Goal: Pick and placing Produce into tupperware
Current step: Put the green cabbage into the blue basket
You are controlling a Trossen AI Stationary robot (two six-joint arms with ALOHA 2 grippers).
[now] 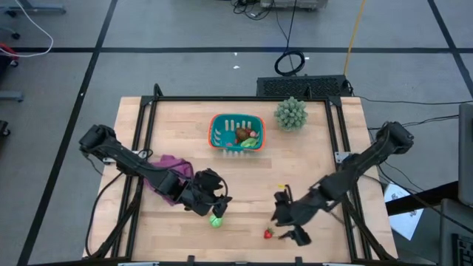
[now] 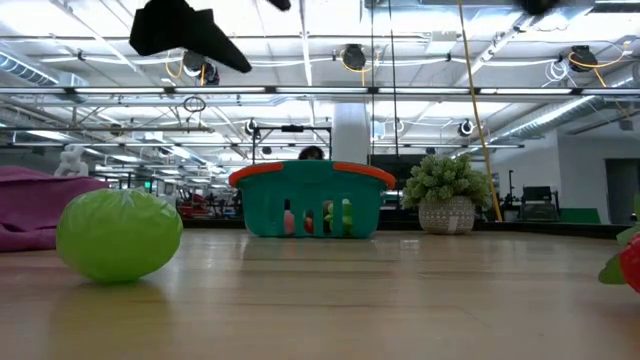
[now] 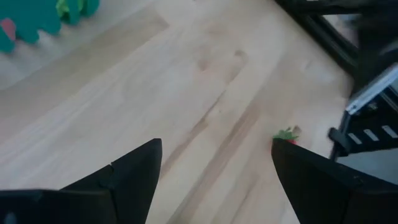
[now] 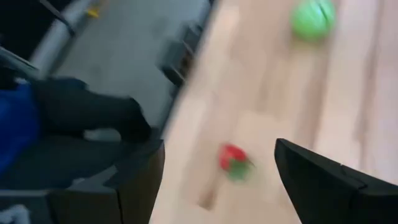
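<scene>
Right gripper (image 1: 290, 224) partly open, empty, beside strawberry (image 1: 268, 233) near counter (image 1: 244, 185) front edge. Left gripper (image 1: 212, 201) open, empty, above green piece (image 1: 215, 220). Strawberry likely light, hard, slippery; grasp across its body. Basket (image 1: 216, 125) well apart.

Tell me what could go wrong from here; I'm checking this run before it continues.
The strawberry lies near the table's front edge, so a nudge from the open right end effector could roll it off. The round green piece beside the open left end effector could also roll away if clipped.
</scene>
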